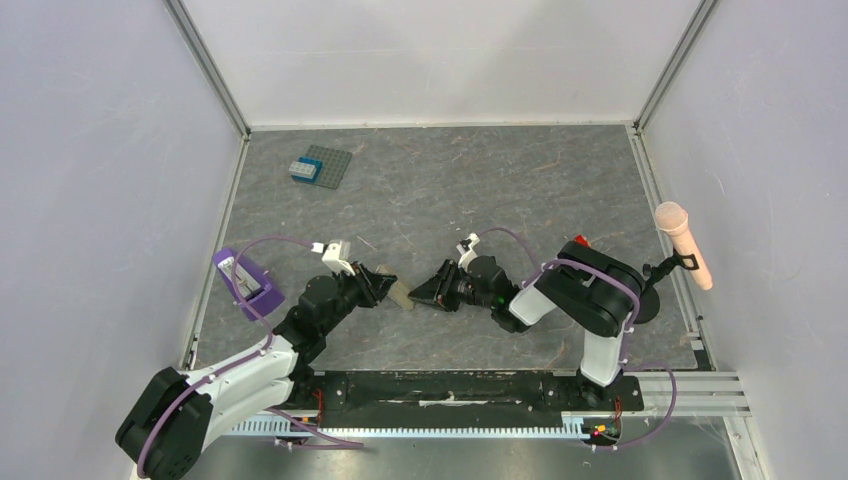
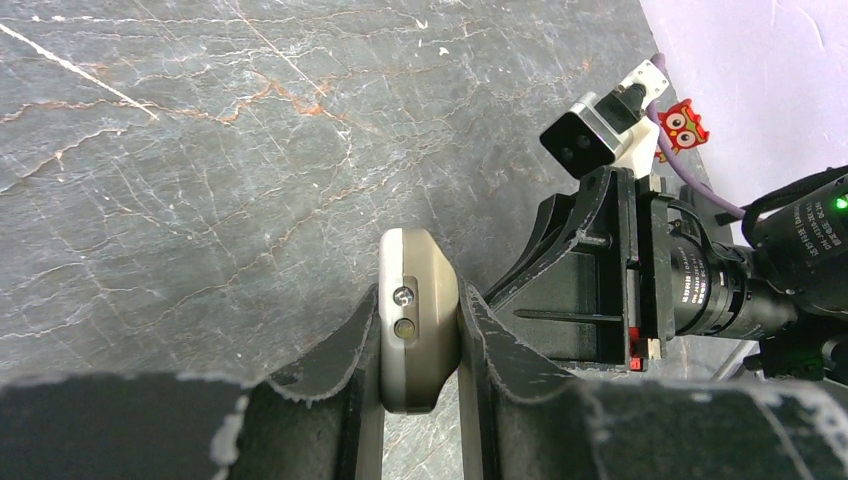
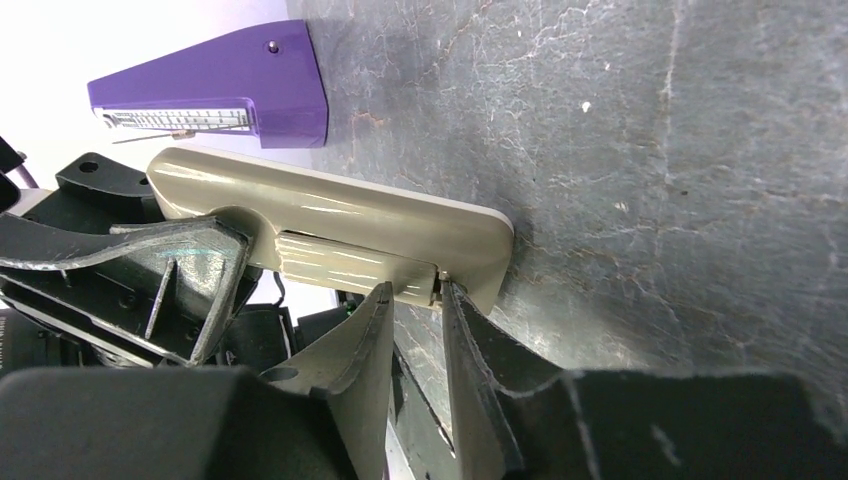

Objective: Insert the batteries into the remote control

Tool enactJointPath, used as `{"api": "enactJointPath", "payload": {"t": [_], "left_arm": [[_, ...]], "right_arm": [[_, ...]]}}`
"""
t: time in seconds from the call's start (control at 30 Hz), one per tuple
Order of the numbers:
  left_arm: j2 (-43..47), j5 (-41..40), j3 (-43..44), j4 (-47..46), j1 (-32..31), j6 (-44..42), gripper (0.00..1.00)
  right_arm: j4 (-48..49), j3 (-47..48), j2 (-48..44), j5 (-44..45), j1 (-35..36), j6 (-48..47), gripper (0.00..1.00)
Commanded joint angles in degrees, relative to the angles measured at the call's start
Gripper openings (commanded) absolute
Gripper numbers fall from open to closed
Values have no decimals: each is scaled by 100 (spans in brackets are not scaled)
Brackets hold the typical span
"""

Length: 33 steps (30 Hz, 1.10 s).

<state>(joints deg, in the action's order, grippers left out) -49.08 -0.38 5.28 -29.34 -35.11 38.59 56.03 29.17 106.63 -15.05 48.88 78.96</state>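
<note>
We judge the task to be at an early stage: the remote control point(image 2: 418, 330) is in hand, but no battery has gone in. The left gripper point(image 2: 420, 300) is clamped on the handset at one end, holding it on its long edge above the table point(image 1: 480, 190), a little below the centre of the top view. In the right wrist view the remote runs from the left of the frame to the middle with its back toward the camera. A raised rectangular panel point(image 3: 350, 265), which we take for the battery cover, sits closed on it.

The right gripper point(image 3: 415, 292) has its fingertips point(image 3: 385, 300) at the end of that panel, drawn close with only a narrow gap between them. We cannot tell whether they pinch its lip or merely press against it.

We read this as the cover-opening step. The compartment is not exposed, and the blue batteries appear in none of the three views. A purple holder point(image 1: 245, 283) lies at the left edge of the table, but we cannot make out what it contains.

What is left, as we judge it: free the cover, fetch the cells, seat each one, and close the back
</note>
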Motion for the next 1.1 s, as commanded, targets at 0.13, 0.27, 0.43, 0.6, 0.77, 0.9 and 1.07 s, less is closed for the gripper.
{"api": "enactJointPath", "payload": {"t": [0.13, 0.27, 0.43, 0.6, 0.77, 0.9, 1.07], "left_arm": [[-122, 12, -124, 254, -22, 86, 2], [-189, 12, -115, 237, -22, 81, 2], [-254, -5, -89, 227, -26, 92, 2], [-218, -141, -19, 357, -29, 57, 2], [-195, -184, 6, 426, -36, 43, 2], [-61, -309, 97, 717, -32, 44, 2], [155, -348, 431, 1333, -36, -4, 2]], "right_arm": [[1032, 23, 450, -73, 16, 185, 28], [1743, 44, 470, -227, 25, 181, 27], [2900, 58, 532, -431, 40, 418, 26], [2737, -16, 345, -389, 33, 254, 26], [2855, 36, 215, -530, 36, 83, 27], [1601, -50, -394, -386, 34, -1054, 30], [-602, 199, -1317, 535, 182, -3185, 43]]}}
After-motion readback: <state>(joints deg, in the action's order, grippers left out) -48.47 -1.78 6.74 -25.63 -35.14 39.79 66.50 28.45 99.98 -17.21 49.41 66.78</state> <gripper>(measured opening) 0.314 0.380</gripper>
